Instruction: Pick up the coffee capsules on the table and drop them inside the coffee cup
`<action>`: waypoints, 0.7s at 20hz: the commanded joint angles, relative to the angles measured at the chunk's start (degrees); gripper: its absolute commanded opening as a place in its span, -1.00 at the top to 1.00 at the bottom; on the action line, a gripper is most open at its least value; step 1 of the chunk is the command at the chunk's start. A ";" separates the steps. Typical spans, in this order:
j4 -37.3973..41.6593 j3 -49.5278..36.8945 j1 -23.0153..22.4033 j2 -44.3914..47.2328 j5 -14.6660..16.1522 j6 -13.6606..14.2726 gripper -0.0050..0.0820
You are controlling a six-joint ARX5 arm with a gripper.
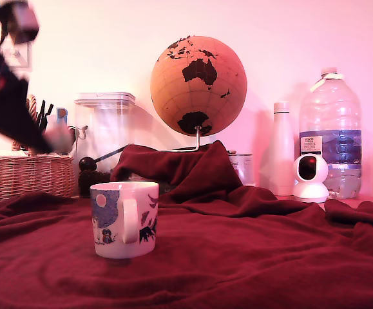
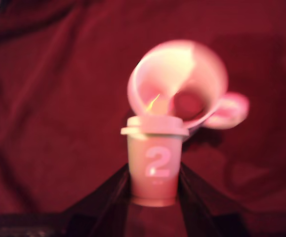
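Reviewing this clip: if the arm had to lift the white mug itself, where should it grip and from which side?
Probably by the handle of the mug, coming from the exterior view's near side. The mug stands upright on the red cloth with that loop facing the camera and nothing around it. The body looks wide for the jaws, which are currently closed on a capsule marked 2.

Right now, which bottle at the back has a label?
The big clear bottle, rightmost in the exterior view; the slim white bottle beside it is plain.

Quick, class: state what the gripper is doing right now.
Gripper: closed on a coffee capsule marked 2, above the coffee cup.
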 commanded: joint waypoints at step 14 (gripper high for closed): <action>12.72 0.35 -7.58 2.69 1.14 -13.64 0.43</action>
